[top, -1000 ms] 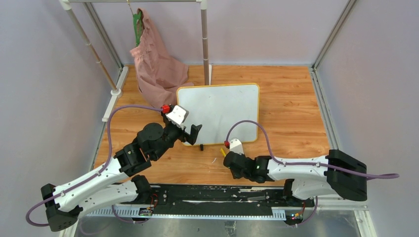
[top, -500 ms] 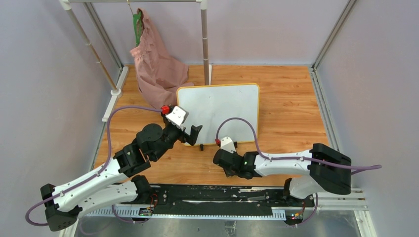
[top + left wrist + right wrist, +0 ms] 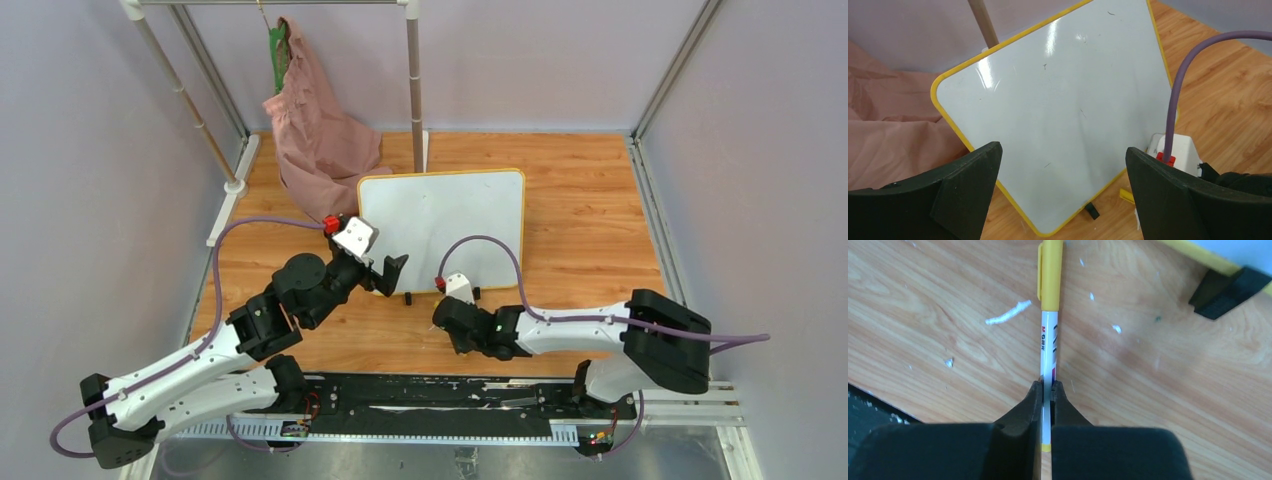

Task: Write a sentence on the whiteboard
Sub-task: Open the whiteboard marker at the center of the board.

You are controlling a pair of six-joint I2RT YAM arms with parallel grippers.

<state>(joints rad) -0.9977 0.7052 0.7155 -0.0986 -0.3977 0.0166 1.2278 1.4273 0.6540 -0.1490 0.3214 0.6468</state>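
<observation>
The whiteboard (image 3: 445,225), glossy white with a yellow frame, leans upright against a pole at mid-table. In the left wrist view the whiteboard (image 3: 1063,110) shows only faint specks; no sentence is visible on it. My left gripper (image 3: 388,270) hovers open at its lower left corner, and in the wrist view the left gripper (image 3: 1063,155) has its jaws wide apart with nothing between them. My right gripper (image 3: 448,318) sits low on the wood in front of the board. Seen from its wrist, the right gripper (image 3: 1049,387) is shut on a white marker (image 3: 1049,340) with a yellow cap, lying flat.
A pink cloth (image 3: 315,130) hangs from a rack whose pole (image 3: 415,80) stands behind the board. One black board foot (image 3: 1228,292) rests near the marker. White crumbs (image 3: 1008,312) dot the wood. A black rail (image 3: 430,400) runs along the near edge.
My right arm has swung left toward the board's front edge, and its jaws have closed on the marker. The left arm has barely moved.
</observation>
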